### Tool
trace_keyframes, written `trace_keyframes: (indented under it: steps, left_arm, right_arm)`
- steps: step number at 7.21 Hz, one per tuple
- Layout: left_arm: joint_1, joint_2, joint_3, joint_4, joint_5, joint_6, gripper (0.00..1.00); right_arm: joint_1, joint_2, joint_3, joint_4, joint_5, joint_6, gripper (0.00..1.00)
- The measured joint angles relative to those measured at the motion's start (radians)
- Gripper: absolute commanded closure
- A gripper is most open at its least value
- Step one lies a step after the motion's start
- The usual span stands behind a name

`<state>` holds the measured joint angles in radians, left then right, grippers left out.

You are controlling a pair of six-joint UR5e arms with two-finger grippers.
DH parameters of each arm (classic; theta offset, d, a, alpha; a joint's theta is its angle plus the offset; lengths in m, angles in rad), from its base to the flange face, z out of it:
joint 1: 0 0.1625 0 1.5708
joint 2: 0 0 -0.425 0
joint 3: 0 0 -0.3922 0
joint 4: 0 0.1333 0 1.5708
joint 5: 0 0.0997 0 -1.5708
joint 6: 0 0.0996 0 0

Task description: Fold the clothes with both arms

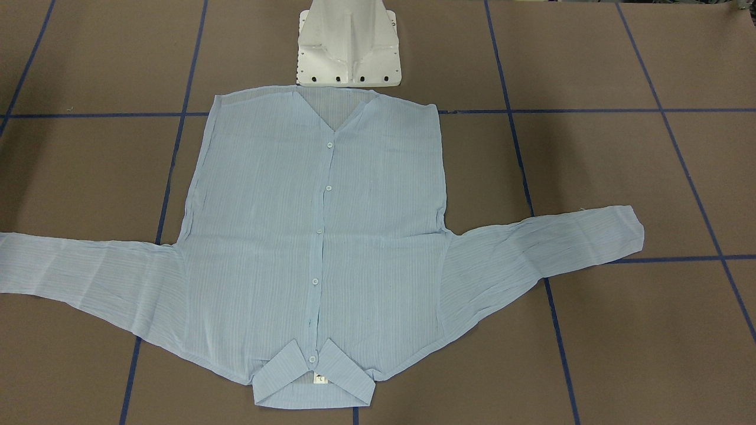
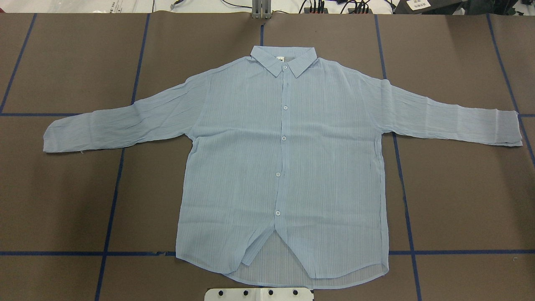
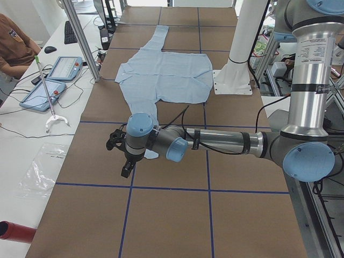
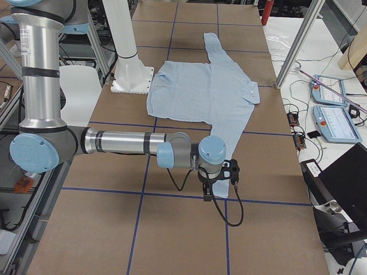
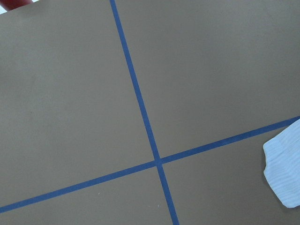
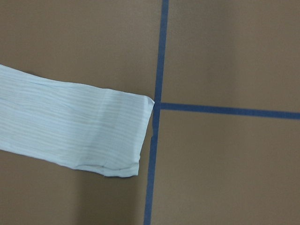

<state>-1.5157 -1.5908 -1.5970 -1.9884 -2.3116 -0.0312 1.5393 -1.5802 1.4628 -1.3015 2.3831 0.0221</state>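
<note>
The shirt (image 2: 284, 167) lies flat on the table (image 2: 459, 200), buttoned and front up. Its collar (image 2: 283, 60) points away from the white base (image 1: 348, 47), and the sleeves are spread sideways. The collar tag (image 1: 321, 379) is unreadable. The left gripper (image 3: 126, 172) and right gripper (image 4: 206, 196) hang near the cuffs; I cannot tell whether their fingers are open.

The left arm (image 3: 226, 142) and the right arm (image 4: 123, 142) are built from silver-grey tubes joined by rounded grey housings, each capped in light blue. The tubes are ringed with black bands, and a white printed label (image 3: 313, 48) is carried on the left arm's upright segment. A black cable (image 4: 234, 209) is looped by the right wrist. The left gripper (image 3: 127, 167) and right gripper (image 4: 206, 193) are black. The white flared pedestal (image 1: 348, 53) is edged with dark bolt holes.
</note>
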Motion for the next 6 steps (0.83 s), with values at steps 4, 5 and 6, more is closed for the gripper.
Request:
trace_keyframes:
  steps: [4, 5, 6]
  left_arm:
    - [0.003, -0.011, 0.035, -0.081, -0.004, -0.017, 0.0]
    - [0.003, -0.013, 0.039, -0.082, -0.004, -0.017, 0.0]
    - [0.003, -0.015, 0.04, -0.083, -0.004, -0.018, 0.0]
  right_arm:
    - [-0.155, 0.098, -0.256, 0.383, -0.036, 0.245, 0.0]
    - [-0.193, 0.122, -0.285, 0.392, -0.042, 0.272, 0.0]
    - [-0.215, 0.138, -0.309, 0.394, -0.044, 0.283, 0.02]
